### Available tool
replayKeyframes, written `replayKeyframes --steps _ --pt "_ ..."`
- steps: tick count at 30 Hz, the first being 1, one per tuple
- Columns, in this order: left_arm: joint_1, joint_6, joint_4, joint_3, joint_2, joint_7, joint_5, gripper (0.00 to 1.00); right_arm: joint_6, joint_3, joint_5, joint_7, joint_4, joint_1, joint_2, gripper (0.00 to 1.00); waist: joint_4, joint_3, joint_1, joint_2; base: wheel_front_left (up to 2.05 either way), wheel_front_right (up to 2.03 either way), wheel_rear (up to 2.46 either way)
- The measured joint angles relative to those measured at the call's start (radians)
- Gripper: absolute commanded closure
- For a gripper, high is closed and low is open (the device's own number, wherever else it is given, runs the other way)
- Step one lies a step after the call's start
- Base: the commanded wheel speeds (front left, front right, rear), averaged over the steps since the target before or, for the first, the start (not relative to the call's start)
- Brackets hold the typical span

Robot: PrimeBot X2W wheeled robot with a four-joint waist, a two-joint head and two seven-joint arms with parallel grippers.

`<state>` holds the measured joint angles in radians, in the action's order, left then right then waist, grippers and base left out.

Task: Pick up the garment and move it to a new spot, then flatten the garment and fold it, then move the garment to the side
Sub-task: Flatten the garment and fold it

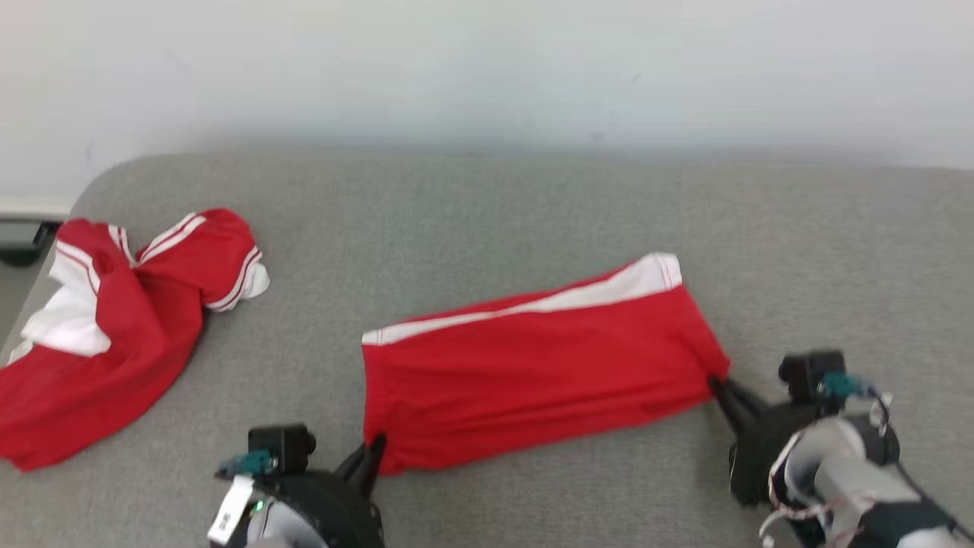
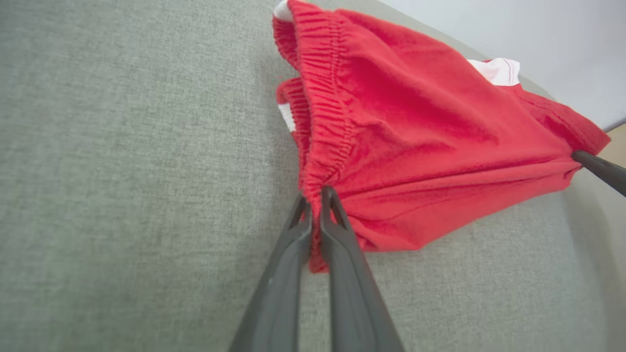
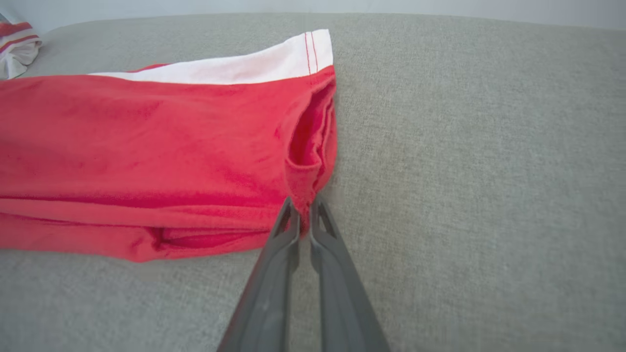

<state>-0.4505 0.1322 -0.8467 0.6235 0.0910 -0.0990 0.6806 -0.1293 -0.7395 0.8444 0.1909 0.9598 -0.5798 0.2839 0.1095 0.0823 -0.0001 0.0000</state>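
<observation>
Shorts [image 1: 533, 365], red with a white side stripe, lie flat and stretched between the two grippers. The left gripper [image 1: 374, 449] sits at the bottom of the head view, left of centre, low over the surface, its fingers pointing up and a little to the right. They are pressed together on the near corner of the elastic waistband [image 2: 323, 112], with red cloth pinched between the tips. The right gripper [image 1: 719, 387] comes in from the lower right, its fingers aimed up and to the left, with the pale forearm [image 1: 845, 472] and its loose cables behind it. These fingers are likewise closed, nipping the near corner of the leg hem [image 3: 318, 142].

The shorts run from the left gripper at the waistband end to the right gripper at the hem end, slanting slightly away toward the right. The stripe lies along the far edge and both gripped corners are on the near edge. The cloth between the grips is drawn fairly taut, with a few long creases near the front edge. The hem gapes open a little beside the right fingertips.

Everything rests on a grey woven surface [image 1: 533, 205] with a rounded far-left corner. A crumpled red and white shirt [image 1: 114, 327] lies well apart at the surface's left end. A plain white wall [image 1: 487, 68] rises behind.
</observation>
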Motion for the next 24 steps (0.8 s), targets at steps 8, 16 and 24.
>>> replayKeyframes --steps 8,16,24 --pt "0.117 0.000 0.040 0.014 0.025 -0.025 -0.001 1.00 -0.003 0.014 0.026 0.024 -0.029 0.146 -0.003 1.00 -0.072 -0.065 -0.0001 0.0000 0.00 0.00 0.00" --pt "0.150 0.000 0.088 0.030 0.020 -0.026 -0.001 1.00 -0.002 0.034 0.036 0.036 -0.061 0.224 0.027 1.00 -0.155 -0.098 0.0000 0.0000 0.00 0.00 0.00" --pt "0.156 -0.009 0.092 0.042 0.017 -0.002 -0.007 1.00 0.006 0.045 0.054 0.038 -0.084 0.248 0.036 1.00 -0.179 -0.110 0.0001 0.0001 0.00 0.00 0.00"
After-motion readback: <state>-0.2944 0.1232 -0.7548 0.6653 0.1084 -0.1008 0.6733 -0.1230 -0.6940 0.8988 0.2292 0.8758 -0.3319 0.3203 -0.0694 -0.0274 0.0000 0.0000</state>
